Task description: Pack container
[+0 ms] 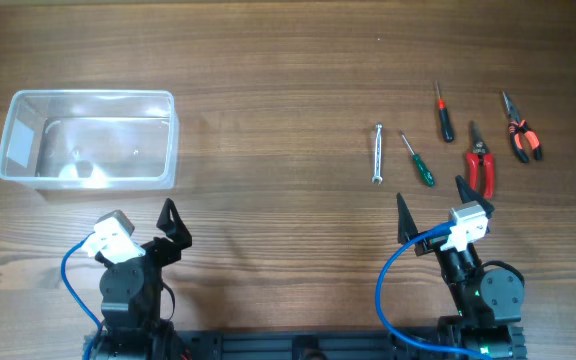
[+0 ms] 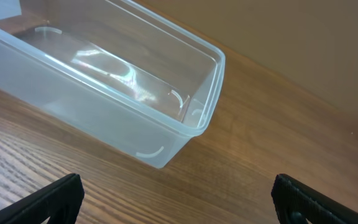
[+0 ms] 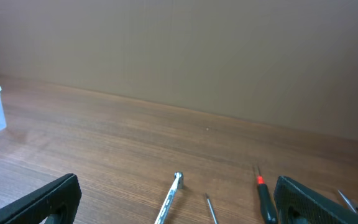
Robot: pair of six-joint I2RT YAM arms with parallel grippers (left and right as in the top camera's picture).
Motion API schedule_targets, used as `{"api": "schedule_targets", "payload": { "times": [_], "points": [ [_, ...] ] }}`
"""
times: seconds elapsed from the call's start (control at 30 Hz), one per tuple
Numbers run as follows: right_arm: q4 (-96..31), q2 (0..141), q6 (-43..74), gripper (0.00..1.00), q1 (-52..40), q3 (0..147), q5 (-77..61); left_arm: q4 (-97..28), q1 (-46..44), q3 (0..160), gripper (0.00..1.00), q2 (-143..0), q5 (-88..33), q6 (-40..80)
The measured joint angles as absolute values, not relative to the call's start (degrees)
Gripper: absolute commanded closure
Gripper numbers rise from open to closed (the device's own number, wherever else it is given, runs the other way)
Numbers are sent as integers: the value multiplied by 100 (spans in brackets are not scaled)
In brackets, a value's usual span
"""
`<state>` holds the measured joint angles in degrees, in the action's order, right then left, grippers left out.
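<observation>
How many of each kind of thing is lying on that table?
Screwdrivers: 2 (green screwdriver, red-black screwdriver)
Pliers: 2 (red pliers, orange pliers)
Wrench: 1
Container: 1
Total: 6

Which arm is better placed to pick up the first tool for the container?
Right. The right gripper sits open just short of the red pliers and green screwdriver. The left gripper faces only the container, far from both.
</observation>
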<state>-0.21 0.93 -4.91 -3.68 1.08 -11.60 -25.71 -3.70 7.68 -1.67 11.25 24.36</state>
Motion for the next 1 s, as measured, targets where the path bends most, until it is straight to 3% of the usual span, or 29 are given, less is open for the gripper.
{"api": "schedule_targets", "payload": {
  "times": [0.6, 0.77, 1.0],
  "points": [
    [-21, 211, 596, 0, -368, 108, -1160, -2399, -370, 814, 0, -281, 1122, 2434],
    [-93, 1048, 1015, 0, -368, 161, -1181, -2357, -370, 1621, 0, -1625, 1028, 2434],
    [-187, 2714, 1037, 0, -364, 1120, -1240, -2670, -370, 3500, 0, -4558, 563, 2434]
  ]
}}
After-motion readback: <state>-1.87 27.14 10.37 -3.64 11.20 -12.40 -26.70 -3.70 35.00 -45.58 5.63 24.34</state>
